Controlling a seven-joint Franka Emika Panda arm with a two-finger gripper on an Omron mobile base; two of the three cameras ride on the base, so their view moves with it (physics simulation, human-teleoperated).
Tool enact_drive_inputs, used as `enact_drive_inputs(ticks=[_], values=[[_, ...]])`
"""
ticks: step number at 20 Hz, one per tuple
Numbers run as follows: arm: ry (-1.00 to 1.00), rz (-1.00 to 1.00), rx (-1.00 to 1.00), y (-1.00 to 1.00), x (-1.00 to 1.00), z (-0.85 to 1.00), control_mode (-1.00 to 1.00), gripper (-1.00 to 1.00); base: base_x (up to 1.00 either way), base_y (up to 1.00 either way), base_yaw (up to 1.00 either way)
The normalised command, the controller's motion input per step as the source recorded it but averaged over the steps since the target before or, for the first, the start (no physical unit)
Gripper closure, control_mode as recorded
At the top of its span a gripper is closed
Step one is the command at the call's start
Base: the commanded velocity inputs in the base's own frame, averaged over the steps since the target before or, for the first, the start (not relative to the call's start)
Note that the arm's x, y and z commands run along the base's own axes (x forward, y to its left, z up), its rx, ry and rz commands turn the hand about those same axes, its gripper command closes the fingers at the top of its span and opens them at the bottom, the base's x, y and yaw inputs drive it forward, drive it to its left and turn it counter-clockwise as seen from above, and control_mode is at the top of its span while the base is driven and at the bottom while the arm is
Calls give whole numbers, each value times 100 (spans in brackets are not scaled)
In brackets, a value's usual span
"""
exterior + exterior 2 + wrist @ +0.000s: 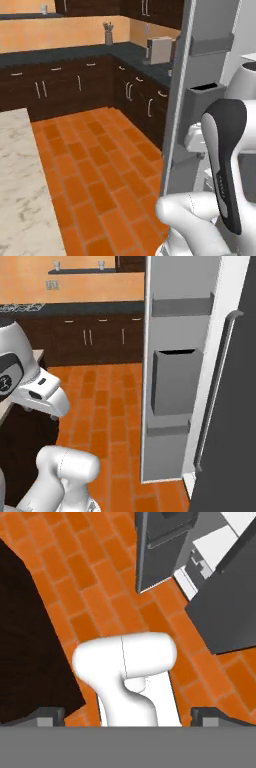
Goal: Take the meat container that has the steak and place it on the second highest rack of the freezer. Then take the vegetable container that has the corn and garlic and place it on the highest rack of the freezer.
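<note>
Open freezer door [172, 381] standing edge-on, tall, flat and grey, with grey bins set into its inner side: a shallow shelf near the top, a deep box-shaped bin [172, 381] in the middle with a dark opening at its top, and another shelf low down. Cannot tell what lies in those bins. Same door seen in the left base view [192, 100], narrow and smooth, with white inside parts just past it. Long curved grey handle [217, 391] on a dark, smooth panel at the right. Looking down from the hand: bottom of the freezer [165, 549] at the top, dark grey outside, white flat parts showing inside, standing on the floor. Steak, corn and their trays cannot be made out; racks too hidden to tell apart. Jaws [127, 717] spread wide, holding nothing, with the two small dark tips far apart at the bottom corners, hanging above the floor. Floor [95, 170] made of orange bricks with thin lighter lines between them. Pale marble table [22, 190] at the left, smooth with grey veins. Dark wooden cabinets [65, 85] along the walls, with thin silver handles and a dark speckled top. Boxy toaster [160, 50] on that top.
</note>
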Motion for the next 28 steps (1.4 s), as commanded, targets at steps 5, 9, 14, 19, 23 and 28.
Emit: enact_drive_inputs(ticks=[5,9,14,19,23,28], values=[[0,0,0,0,0,0,100,-100,-20,15,81],[0,0,0,0,0,0,100,-100,93,15,19],[0,0,0,0,0,0,100,-100,100,1,4],[0,0,0,0,0,0,100,-100,100,-1,0],[0,0,0,0,0,0,100,-100,100,0,0],[0,0,0,0,0,0,100,-100,100,0,-2]])
